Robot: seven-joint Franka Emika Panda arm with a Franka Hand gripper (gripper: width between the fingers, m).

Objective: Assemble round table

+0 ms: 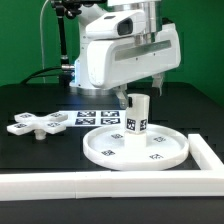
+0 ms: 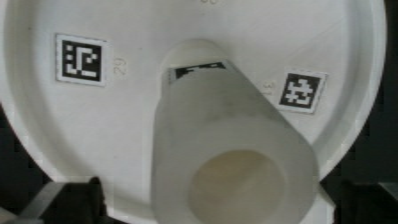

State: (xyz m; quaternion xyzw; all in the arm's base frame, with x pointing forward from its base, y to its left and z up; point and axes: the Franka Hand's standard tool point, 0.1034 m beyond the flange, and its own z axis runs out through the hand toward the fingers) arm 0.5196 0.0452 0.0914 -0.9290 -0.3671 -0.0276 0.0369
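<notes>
**Open gripper above the post standing on the disc**

Exterior view: The large round disc (image 1: 108, 150) lies flat on the black table (image 1: 30, 160), towards the exterior view's right. The short post (image 1: 138, 115) stands upright on it, near its middle, with a black-and-white tag on its side. The gripper (image 1: 146, 86) hangs directly above the post's top, its fingers spread wide and holding nothing. The fingertips already reach down past the top of the post. The small cross-shaped piece (image 1: 38, 123) stands raised off the table on a short stem at the exterior view's left, well apart from the disc. Between them and farther back lies the marker board (image 1: 92, 117), partly under the arm. A long white border rail (image 1: 100, 182) runs along the near edge of the table and turns back along the exterior view's right, just beside the disc's rim.

Wrist view: The camera looks down the post (image 2: 222, 130), whose hollow upper end (image 2: 240, 182) is closest to the lens. Around its foot spreads the white floor of the disc (image 2: 71, 130), carrying two square tags (image 2: 80, 58), one on each side of the post. A further tag shows partly at the post's base. Nothing presses against the post's sides.
</notes>
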